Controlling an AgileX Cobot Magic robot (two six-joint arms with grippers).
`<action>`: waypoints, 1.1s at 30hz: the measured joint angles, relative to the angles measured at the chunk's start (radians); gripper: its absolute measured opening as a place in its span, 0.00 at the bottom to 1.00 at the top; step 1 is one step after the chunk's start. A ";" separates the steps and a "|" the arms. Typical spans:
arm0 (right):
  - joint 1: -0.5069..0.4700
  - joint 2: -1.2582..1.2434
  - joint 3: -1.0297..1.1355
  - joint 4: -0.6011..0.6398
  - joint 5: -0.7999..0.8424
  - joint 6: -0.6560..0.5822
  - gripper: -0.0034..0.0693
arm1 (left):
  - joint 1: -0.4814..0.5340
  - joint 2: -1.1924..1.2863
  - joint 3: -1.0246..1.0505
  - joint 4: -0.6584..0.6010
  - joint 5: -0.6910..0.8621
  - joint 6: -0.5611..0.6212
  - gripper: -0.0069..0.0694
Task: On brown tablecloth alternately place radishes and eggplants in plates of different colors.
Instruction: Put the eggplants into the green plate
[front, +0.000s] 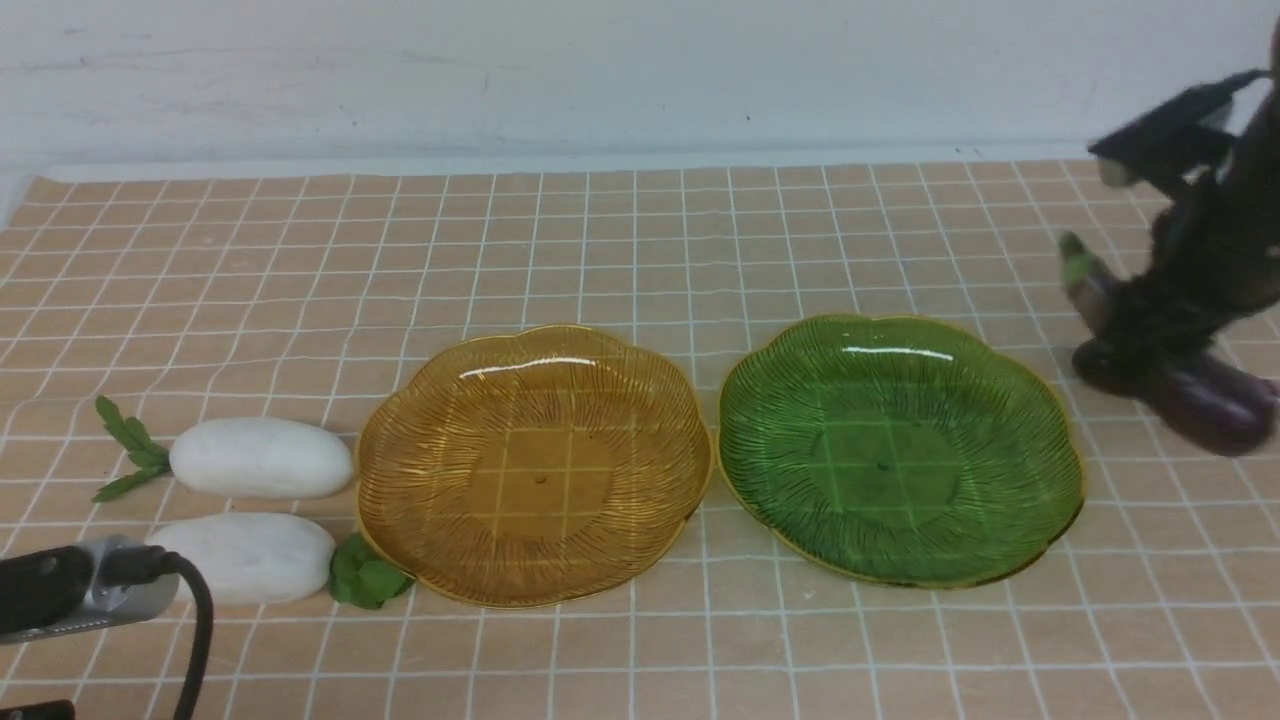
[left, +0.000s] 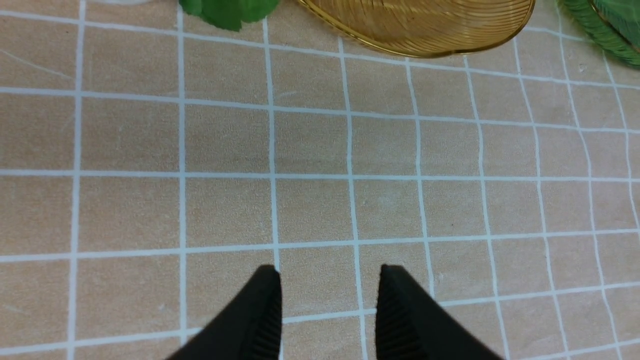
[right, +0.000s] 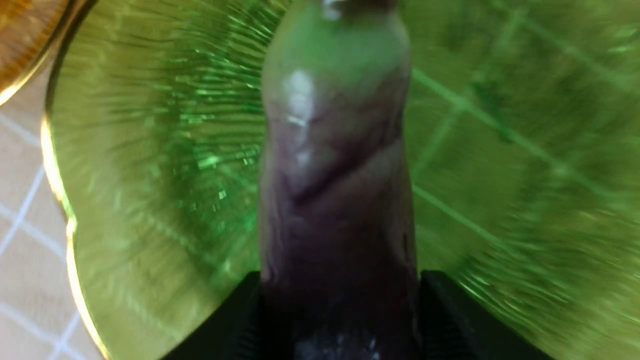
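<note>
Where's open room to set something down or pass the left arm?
The amber plate and green plate are bare. Open cloth runs behind them to the far edge and along the near strip by the left gripper. Crowded: radishes at the amber plate's left rim, the narrow gap between plates, the right gripper holding an eggplant over the green plate.

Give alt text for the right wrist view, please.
The right claw grips a long glossy dark purple eggplant before a green ribbed translucent plate with gold rim. An amber plate's edge and brown checked tablecloth show past its rim.
</note>
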 joint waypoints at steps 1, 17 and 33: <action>0.005 0.009 0.000 0.002 0.000 0.013 0.60 | 0.000 0.000 0.000 0.000 0.000 0.000 0.42; -0.244 0.024 -0.165 -0.131 0.078 0.657 0.18 | 0.000 0.000 0.000 0.000 0.000 0.000 0.42; -0.481 0.114 -0.169 -0.088 0.076 1.050 0.49 | 0.000 0.000 0.000 0.024 0.007 0.009 0.42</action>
